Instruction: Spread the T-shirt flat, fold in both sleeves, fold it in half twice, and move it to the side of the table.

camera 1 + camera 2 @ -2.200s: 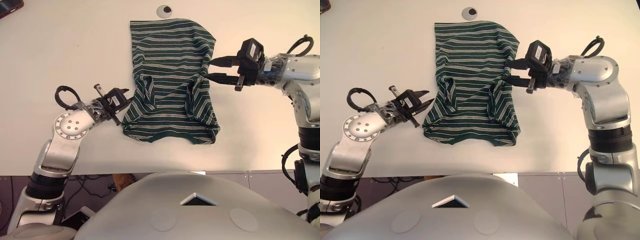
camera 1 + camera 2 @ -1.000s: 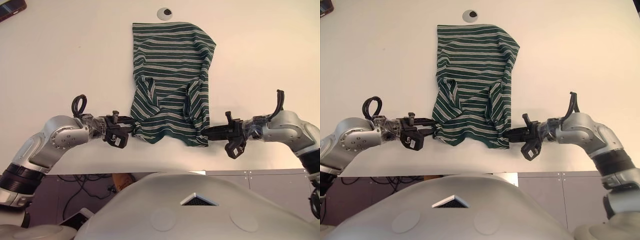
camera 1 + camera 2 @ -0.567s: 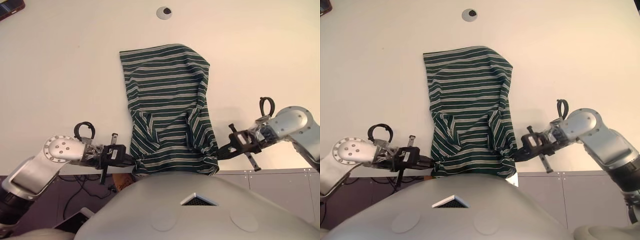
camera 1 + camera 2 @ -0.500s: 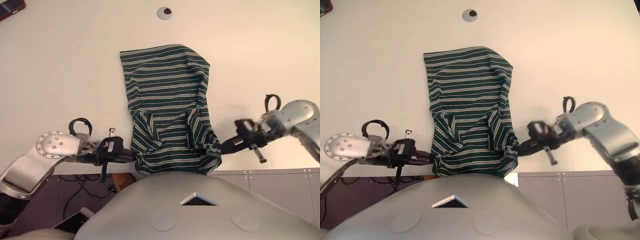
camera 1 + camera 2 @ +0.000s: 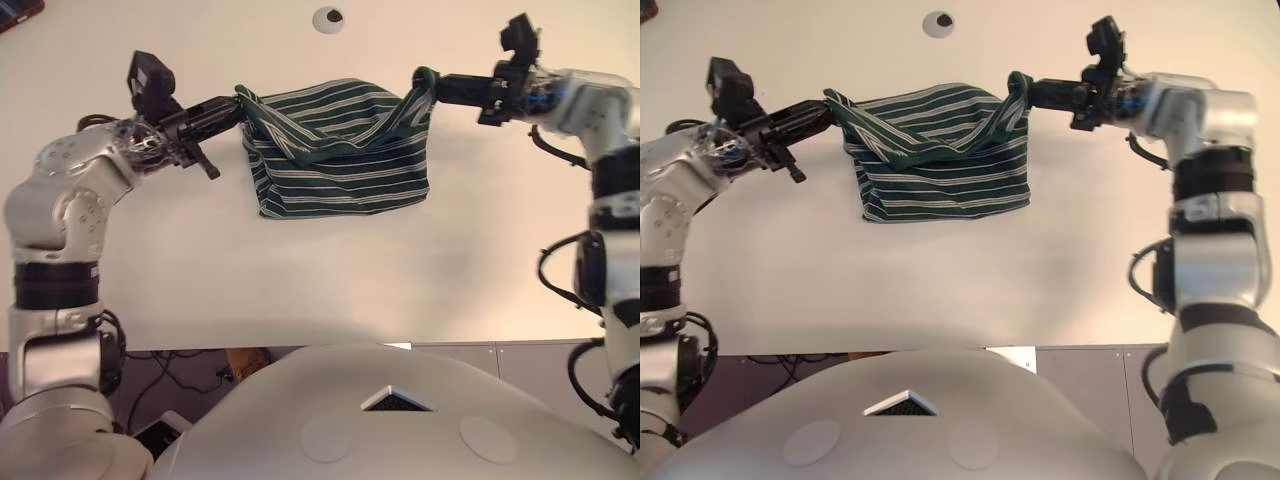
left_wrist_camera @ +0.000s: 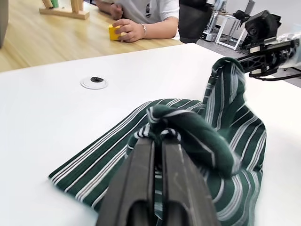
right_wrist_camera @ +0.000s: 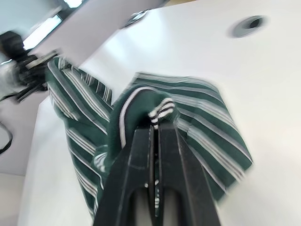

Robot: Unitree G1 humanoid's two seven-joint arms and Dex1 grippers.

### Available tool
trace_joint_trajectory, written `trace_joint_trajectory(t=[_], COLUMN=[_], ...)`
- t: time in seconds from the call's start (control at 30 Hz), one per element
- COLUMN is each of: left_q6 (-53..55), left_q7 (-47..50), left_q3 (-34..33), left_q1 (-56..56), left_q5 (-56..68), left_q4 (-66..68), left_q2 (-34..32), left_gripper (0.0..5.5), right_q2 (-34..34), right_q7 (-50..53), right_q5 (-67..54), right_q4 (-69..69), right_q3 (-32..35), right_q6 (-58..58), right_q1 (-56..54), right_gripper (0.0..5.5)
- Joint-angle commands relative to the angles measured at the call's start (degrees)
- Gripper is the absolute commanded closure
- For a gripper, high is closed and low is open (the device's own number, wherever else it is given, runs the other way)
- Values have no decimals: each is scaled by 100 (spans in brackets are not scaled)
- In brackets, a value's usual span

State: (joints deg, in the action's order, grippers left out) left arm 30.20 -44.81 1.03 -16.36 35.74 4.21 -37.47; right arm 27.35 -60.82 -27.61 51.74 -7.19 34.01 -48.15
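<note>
The green T-shirt (image 5: 340, 165) with white stripes lies at the far middle of the white table (image 5: 300, 280), doubled over into a short, wide shape. Its near layer rests on the table, while two upper corners are lifted and the cloth sags between them. My left gripper (image 5: 238, 103) is shut on the left raised corner, and the left wrist view shows its fingers (image 6: 159, 141) pinching the striped shoulder end. My right gripper (image 5: 432, 85) is shut on the right raised corner, with the fabric bunched at its tips (image 7: 154, 123).
A round cable grommet (image 5: 328, 18) sits in the table just beyond the shirt. A dark object (image 5: 20, 12) lies at the far left corner. Bare tabletop stretches left, right and in front of the shirt, up to the near edge (image 5: 300, 345).
Both grippers, shut on the shirt's near corners, have swung from the table's near edge to the far side. They carried the collar end up and over, so the shirt is now folded shorter.
</note>
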Motion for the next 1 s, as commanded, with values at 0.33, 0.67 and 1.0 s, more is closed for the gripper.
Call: trace_joint_trajectory(t=[0.33, 0.67, 1.0], left_q6=[-573, -1360, -1284], left_q7=[-222, 574, 467], left_q3=[-472, -648, -1138], left_q1=[-1159, -1458, -1517], left_q5=[-710, -1655, -1500], left_q4=[2902, 4699, 4245], left_q2=[743, 1060, 1092], left_gripper=[548, 550, 430], right_q2=[-896, -1166, -1277], right_q7=[2033, 2296, 401], right_q5=[1046, 1272, 1960], right_q4=[2147, 2216, 506], right_q3=[901, 1420, 472], right_q6=[-1242, -1343, -2477], right_q1=[-701, -614, 165], right_gripper=[550, 461, 549])
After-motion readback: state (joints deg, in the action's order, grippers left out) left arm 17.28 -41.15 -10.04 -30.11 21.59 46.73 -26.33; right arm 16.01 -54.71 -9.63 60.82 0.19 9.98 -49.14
